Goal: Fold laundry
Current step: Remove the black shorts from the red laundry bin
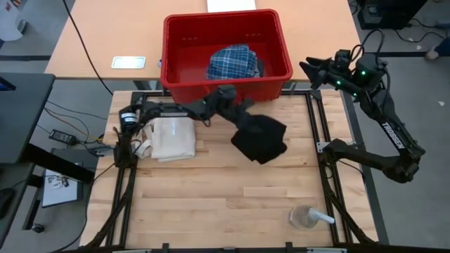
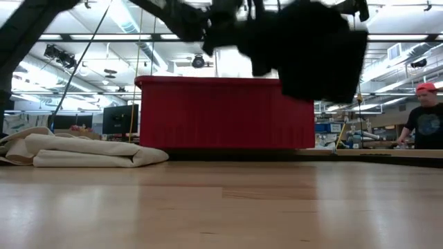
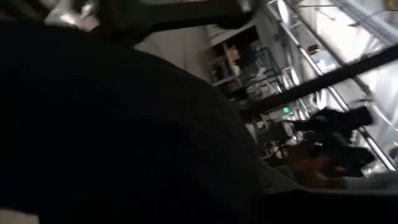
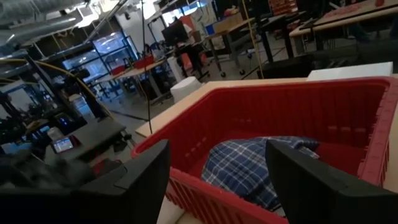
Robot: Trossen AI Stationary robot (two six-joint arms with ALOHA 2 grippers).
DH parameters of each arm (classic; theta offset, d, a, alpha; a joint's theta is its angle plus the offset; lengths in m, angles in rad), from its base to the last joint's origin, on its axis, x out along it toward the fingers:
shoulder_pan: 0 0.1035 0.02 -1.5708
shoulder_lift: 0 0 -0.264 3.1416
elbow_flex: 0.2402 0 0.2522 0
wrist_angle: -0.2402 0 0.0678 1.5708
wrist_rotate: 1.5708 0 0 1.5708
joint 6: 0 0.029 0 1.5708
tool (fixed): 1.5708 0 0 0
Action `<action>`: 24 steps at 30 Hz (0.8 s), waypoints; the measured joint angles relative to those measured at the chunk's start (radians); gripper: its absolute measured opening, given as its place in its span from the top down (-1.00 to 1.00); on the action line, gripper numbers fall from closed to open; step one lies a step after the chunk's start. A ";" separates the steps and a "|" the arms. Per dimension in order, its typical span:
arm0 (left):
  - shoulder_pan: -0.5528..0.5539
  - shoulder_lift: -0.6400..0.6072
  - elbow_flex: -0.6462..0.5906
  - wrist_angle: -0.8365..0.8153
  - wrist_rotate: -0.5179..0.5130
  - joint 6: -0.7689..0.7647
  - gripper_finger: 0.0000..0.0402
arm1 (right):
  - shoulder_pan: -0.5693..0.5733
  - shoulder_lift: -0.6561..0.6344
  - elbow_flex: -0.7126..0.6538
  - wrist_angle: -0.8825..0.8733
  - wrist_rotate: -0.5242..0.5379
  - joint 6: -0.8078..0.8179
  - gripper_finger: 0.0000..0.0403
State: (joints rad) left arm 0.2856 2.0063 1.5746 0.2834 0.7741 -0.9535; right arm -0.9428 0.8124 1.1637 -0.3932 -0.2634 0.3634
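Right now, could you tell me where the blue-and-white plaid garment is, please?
The blue-and-white plaid garment lies bunched inside the red plastic bin at the table's far edge in the high view, towards the bin's right half, with the open right gripper facing it.

A plain black soft cloth garment hangs bunched and lifted clear of the table, just near of the bin. A crumpled blue-and-white plaid garment lies inside, right of centre. A folded pale, perhaps grey, garment rests flat at the far left.
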 joint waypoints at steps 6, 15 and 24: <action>-0.015 0.175 -0.003 0.235 0.000 -0.095 0.84 | 0.001 0.003 0.000 0.000 -0.001 0.005 -0.34; -0.038 0.312 0.002 0.496 -0.169 -0.139 0.84 | 0.001 0.003 0.000 -0.022 -0.020 0.023 -0.34; -0.065 0.385 0.000 0.238 -0.229 -0.197 0.50 | 0.001 0.003 0.000 -0.025 -0.020 0.019 -0.34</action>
State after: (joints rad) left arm 0.2206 2.3909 1.5742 0.5219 0.5452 -1.1507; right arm -0.9421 0.8154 1.1637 -0.4187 -0.2839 0.3821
